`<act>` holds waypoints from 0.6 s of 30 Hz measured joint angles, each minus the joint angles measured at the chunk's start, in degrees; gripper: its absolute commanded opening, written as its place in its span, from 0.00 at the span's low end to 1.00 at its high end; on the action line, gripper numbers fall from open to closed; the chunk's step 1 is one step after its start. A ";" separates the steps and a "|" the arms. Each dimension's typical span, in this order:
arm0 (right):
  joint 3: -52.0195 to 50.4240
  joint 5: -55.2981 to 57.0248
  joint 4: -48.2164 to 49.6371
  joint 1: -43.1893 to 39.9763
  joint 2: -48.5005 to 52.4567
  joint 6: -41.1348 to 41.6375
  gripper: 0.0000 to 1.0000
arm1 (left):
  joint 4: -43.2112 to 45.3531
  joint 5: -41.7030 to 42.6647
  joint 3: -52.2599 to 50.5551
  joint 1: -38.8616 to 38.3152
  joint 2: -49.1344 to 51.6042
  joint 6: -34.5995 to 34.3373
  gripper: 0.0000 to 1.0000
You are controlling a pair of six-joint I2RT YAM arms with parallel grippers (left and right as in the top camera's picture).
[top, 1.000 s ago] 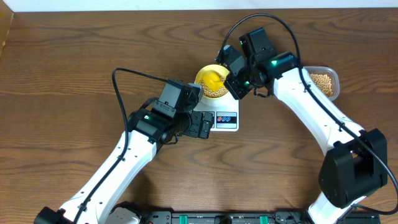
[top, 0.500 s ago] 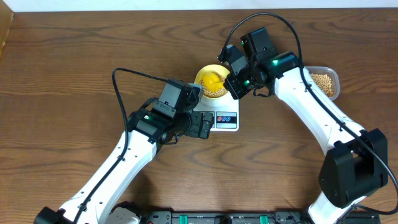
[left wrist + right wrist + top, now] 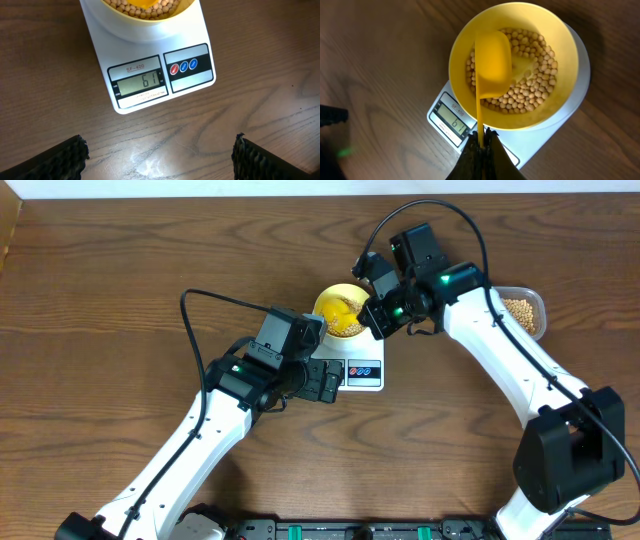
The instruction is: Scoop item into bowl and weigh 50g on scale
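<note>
The pale-yellow bowl (image 3: 560, 45) sits on the white scale (image 3: 150, 75) and holds many tan beans (image 3: 532, 87). The scale display (image 3: 141, 82) reads 61. My right gripper (image 3: 481, 140) is shut on the handle of the bright yellow scoop (image 3: 492, 62), whose cup is over the bowl, turned bottom-up above the beans. In the overhead view the right gripper (image 3: 378, 310) is just right of the bowl (image 3: 341, 313). My left gripper (image 3: 159, 155) is open and empty, hovering over the table just in front of the scale.
A clear plastic tub (image 3: 522, 313) with more beans stands at the right, behind the right arm. The left arm (image 3: 250, 380) lies across the table's middle, left of the scale (image 3: 362, 373).
The scoop has tipped further over the bowl; the right gripper has shifted slightly. The left arm has not moved.
</note>
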 measured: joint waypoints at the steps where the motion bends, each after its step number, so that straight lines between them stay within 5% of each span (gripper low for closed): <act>1: 0.00 -0.31 0.00 -0.37 0.00 0.61 0.01 | 0.00 0.00 0.00 0.00 0.00 0.00 0.95; 18: 0.00 -15.15 0.70 -9.27 0.00 7.98 0.01 | 0.00 0.00 0.00 0.00 0.00 0.00 0.94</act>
